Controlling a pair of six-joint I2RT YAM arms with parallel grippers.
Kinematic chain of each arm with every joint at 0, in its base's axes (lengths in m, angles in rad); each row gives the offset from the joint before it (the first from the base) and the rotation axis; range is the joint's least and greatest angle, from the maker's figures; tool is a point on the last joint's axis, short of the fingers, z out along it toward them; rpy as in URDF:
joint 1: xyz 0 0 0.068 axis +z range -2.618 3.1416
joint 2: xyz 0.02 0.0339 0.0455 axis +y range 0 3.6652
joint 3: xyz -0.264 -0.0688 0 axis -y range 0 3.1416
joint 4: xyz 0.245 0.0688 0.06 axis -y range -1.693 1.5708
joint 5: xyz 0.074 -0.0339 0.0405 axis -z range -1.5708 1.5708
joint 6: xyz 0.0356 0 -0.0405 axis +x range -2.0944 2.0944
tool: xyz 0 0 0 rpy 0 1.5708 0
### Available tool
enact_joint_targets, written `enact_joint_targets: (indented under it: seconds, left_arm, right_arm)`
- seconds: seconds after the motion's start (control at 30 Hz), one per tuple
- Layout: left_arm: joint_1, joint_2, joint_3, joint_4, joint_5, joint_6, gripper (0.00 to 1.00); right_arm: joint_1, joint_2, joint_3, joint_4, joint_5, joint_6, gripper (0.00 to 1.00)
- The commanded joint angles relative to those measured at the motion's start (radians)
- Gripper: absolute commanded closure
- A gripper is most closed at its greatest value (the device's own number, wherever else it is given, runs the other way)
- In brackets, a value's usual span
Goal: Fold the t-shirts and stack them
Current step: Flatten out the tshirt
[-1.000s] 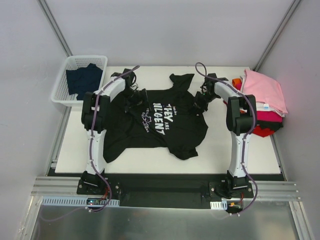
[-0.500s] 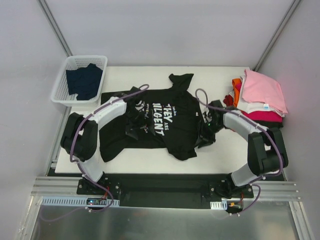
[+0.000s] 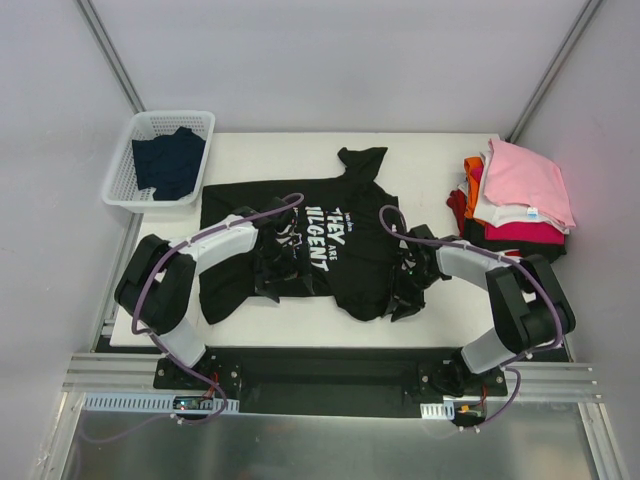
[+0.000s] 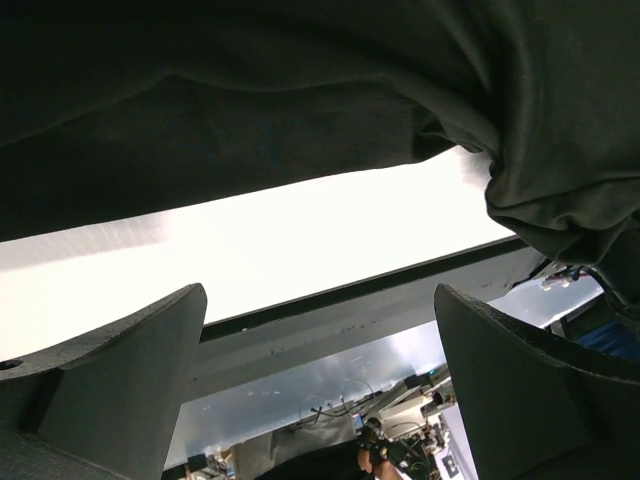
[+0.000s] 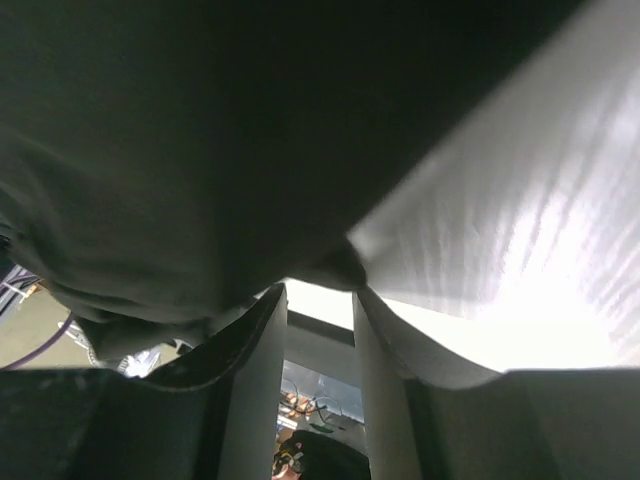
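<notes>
The black t-shirt (image 3: 340, 240) with white lettering lies spread flat in the middle of the table, collar at the right side. My left gripper (image 3: 268, 287) is low over its near edge, left of the lettering. In the left wrist view its jaws (image 4: 320, 300) stand wide open with nothing between them, and black cloth (image 4: 300, 90) fills the top. My right gripper (image 3: 405, 297) is at the shirt's near right corner. Its jaws (image 5: 320, 290) stand a narrow gap apart, light showing through, and a fold of the black cloth (image 5: 200, 150) sits at the tips.
A stack of folded t-shirts stands at the right edge: pink (image 3: 530, 180) on top, magenta (image 3: 530, 233) and red (image 3: 530, 262) below, orange (image 3: 472, 165) beside. A white basket (image 3: 120, 170) at the far left holds a dark navy tee (image 3: 168, 160). The table's near edge (image 3: 300, 335) is just behind both grippers.
Both arms drew back from the shirt's farther part to its near edge, elbows swinging outward. The shirt's bottom end, at the left, now lies more uncovered. The left jaws spread a little wider.
</notes>
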Motion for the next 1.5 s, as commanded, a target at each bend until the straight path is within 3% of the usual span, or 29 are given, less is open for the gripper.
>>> enact_joint_targets:
  seconds: [0.0, 0.33, 0.43, 0.47, 0.57, 0.83, 1.47]
  left_arm:
    - [-0.007, -0.042, -0.015, 0.002, 0.020, -0.027, 0.01]
    - [-0.009, 0.011, 0.046, -0.004, 0.030, -0.016, 0.01]
    - [-0.010, 0.022, 0.053, -0.007, 0.029, -0.013, 0.01]
    - [-0.009, 0.022, 0.051, -0.007, 0.029, -0.010, 0.01]
    - [-0.009, 0.024, 0.046, -0.007, 0.027, -0.007, 0.01]
    - [-0.012, 0.030, 0.048, -0.009, 0.024, -0.004, 0.01]
    - [-0.053, 0.097, 0.126, -0.007, -0.005, 0.019, 0.01]
  right_arm:
    - [0.006, 0.030, 0.060, 0.041, 0.020, -0.003, 0.64]
    - [0.006, 0.039, 0.113, 0.004, 0.037, -0.013, 0.65]
    - [0.008, 0.041, 0.101, 0.004, 0.037, -0.018, 0.73]
    - [0.006, 0.031, 0.095, 0.004, 0.040, -0.015, 0.83]
    - [0.006, 0.013, 0.073, 0.004, 0.050, -0.013, 0.99]
    - [0.018, -0.108, 0.046, -0.080, 0.059, 0.030, 0.99]
    - [0.153, -0.458, 0.168, -0.629, 0.050, 0.137, 0.99]
